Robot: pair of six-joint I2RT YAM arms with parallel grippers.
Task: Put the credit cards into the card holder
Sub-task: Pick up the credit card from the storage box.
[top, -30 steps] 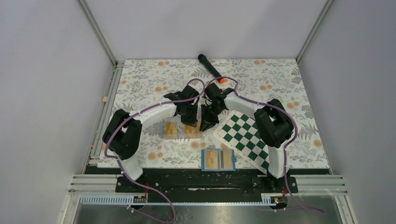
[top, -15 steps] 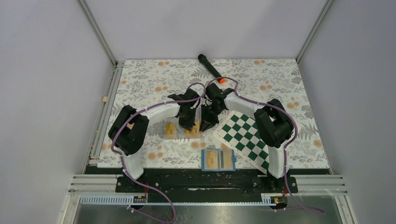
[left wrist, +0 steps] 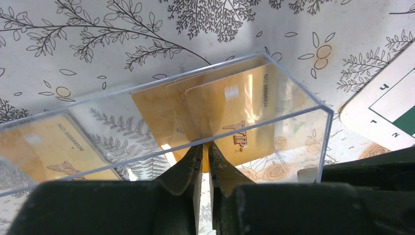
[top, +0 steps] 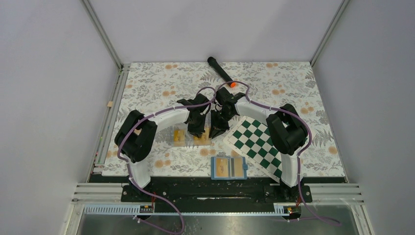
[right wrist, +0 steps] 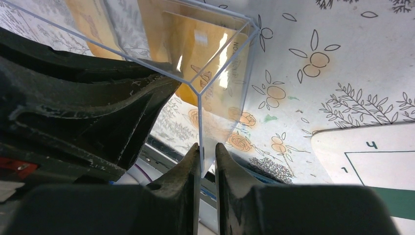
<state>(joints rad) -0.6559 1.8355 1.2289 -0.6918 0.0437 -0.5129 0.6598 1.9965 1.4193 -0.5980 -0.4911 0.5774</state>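
Orange-yellow credit cards (left wrist: 230,112) lean overlapped in the right end of a clear plastic tray (left wrist: 147,86). Another card (left wrist: 44,147) lies at its left end. My left gripper (left wrist: 206,149) reaches into that tray (top: 188,136). Its jaws stand nearly together, and a thin orange card edge runs between them. My right gripper (right wrist: 206,147) is shut on the tray's right end wall (right wrist: 200,117), close beside the left gripper (top: 197,131). The blue card holder (top: 213,169) lies open near the table's front edge with orange cards showing inside it.
A green-and-white chessboard (top: 257,142) lies tilted just right of the tray, its corner close to my right gripper (top: 216,131). A black stick with an orange tip (top: 220,71) lies at the back. The floral cloth covers the table.
My left arm's elbow has swung right and forward, and its gripper has moved down slightly over the tray's right end. The right arm and the tray have stayed put.
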